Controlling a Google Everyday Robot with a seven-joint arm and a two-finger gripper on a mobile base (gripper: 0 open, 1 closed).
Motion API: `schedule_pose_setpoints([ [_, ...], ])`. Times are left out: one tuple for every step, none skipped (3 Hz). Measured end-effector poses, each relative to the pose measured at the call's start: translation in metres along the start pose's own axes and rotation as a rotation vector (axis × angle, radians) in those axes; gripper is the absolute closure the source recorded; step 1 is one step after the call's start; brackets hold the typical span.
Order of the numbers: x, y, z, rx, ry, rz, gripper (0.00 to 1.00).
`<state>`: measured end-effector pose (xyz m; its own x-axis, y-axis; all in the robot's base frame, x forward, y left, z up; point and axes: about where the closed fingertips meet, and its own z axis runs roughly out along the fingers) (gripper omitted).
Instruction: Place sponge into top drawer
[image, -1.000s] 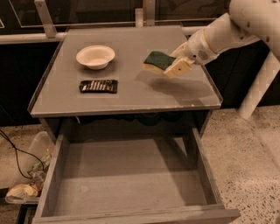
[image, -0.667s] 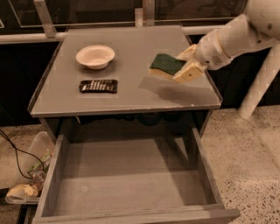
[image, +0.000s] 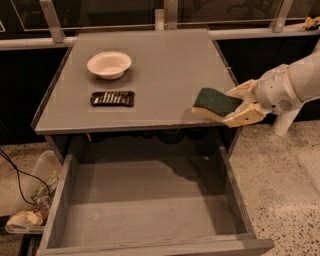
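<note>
One gripper (image: 234, 106) comes in from the middle right of the frame, and its two cream fingers (image: 244, 118) are clamped on the sponge (image: 215, 101), green side up. The sponge is held at the front right corner of the tabletop (image: 160, 60). The top drawer (image: 150, 200) stands pulled out in the lower half. A white bowl (image: 109, 64) and a flat black object (image: 113, 98) lie at the upper left.
</note>
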<state>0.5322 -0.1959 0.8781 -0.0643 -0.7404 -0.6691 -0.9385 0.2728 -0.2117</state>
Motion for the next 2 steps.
schedule_pose_setpoints([
  [0.0, 0.0, 0.0, 0.0, 0.0, 0.0, 1.0],
  [-0.004, 0.031, 0.017, -0.051, -0.002, -0.036, 1.0],
])
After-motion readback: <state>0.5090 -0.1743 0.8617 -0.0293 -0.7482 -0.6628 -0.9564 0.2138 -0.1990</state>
